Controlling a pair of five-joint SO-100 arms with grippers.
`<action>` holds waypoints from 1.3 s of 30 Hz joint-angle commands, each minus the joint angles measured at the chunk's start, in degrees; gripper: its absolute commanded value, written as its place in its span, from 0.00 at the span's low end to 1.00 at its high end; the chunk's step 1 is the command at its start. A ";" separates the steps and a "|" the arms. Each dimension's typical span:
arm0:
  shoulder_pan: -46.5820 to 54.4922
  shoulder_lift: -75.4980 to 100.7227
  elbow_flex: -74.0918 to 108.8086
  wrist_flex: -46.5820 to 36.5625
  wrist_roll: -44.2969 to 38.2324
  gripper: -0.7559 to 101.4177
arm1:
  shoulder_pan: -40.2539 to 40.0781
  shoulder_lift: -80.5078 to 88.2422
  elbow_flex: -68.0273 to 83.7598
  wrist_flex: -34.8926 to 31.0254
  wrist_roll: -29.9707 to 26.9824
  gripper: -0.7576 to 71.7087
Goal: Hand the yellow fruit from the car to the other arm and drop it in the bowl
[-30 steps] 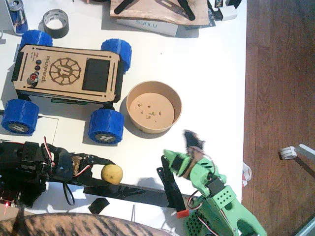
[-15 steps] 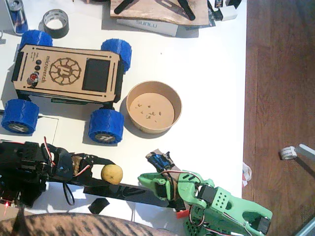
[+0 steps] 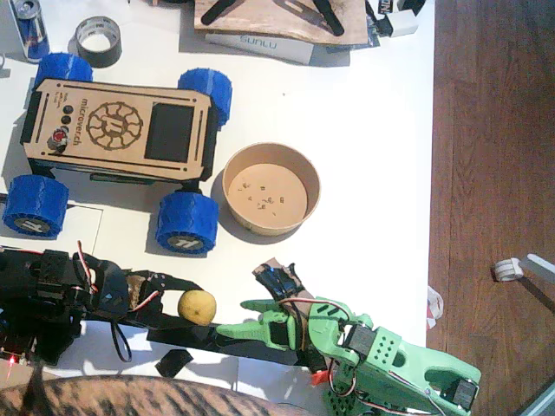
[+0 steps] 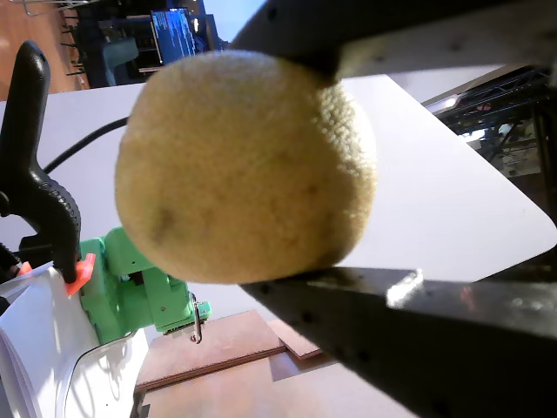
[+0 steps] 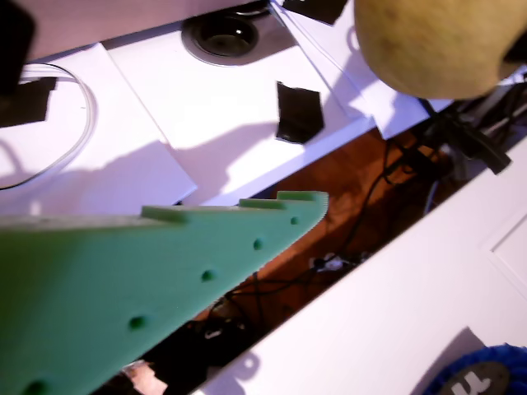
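Gripping the yellow fruit (image 3: 197, 306) between its 2 dark fingers, the left gripper (image 3: 192, 305) of the black arm holds it above the front edge of the table (image 3: 373, 130), low in the fixed view and well clear of the car (image 3: 117, 130). In a wrist view the yellow fruit (image 4: 246, 165) fills most of the picture, pinched between one black finger above and the other below; it is nearly round, with its slightly longer axis running across the picture, and which end is the stem end cannot be told. Its skin is dull and finely mottled.

The right gripper (image 3: 240, 318) of the other arm (image 3: 381, 360), bright green, lies low and points left toward the fruit, its jaws spread apart with nothing between them. Its tips sit just beside the fruit without touching. In another wrist view the green finger (image 5: 165, 271) reaches in from the left, and the yellow fruit (image 5: 436, 41) shows at the top right, apart from it.

The bowl (image 3: 271, 188) stands upright on the table, just right of the car's near blue wheel (image 3: 186, 221), with a few crumbs on its base. A grey tape roll (image 3: 98, 39) lies at the far left.
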 commanded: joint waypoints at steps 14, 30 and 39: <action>0.44 -0.18 -0.62 -1.58 -0.70 0.01 | 4.48 -27.86 -8.26 -23.55 5.45 0.55; 0.26 -0.35 -0.62 -1.58 -0.70 0.01 | 6.24 -48.78 -17.40 -40.34 5.36 0.54; 0.26 -0.35 -0.62 -1.58 -0.70 0.01 | 4.39 -54.58 -22.15 -44.12 11.34 0.54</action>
